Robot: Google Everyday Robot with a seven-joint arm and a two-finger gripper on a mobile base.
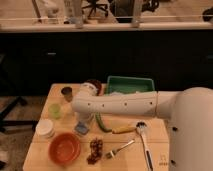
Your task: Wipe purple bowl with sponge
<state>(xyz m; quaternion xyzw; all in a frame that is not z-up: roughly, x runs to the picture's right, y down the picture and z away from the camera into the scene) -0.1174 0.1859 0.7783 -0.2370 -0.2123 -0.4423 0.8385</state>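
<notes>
1. Where the white arm (125, 104) crosses the tabletop (39, 150), the purple bowl (95, 85) shows only as a dark rim behind it, just beyond the gripper (83, 121)
2. The gripper points down, clenched on the sponge (81, 129), which sits at the tabletop directly beneath it
3. Left of the gripper stand a green cup (54, 110) and a white container (45, 128), with a dark cup (66, 92) farther back
4. In front lies the orange bowl (64, 148); to the right are grapes (94, 150), a fork (120, 148), a banana (124, 130) and a green bin (129, 85)
</notes>
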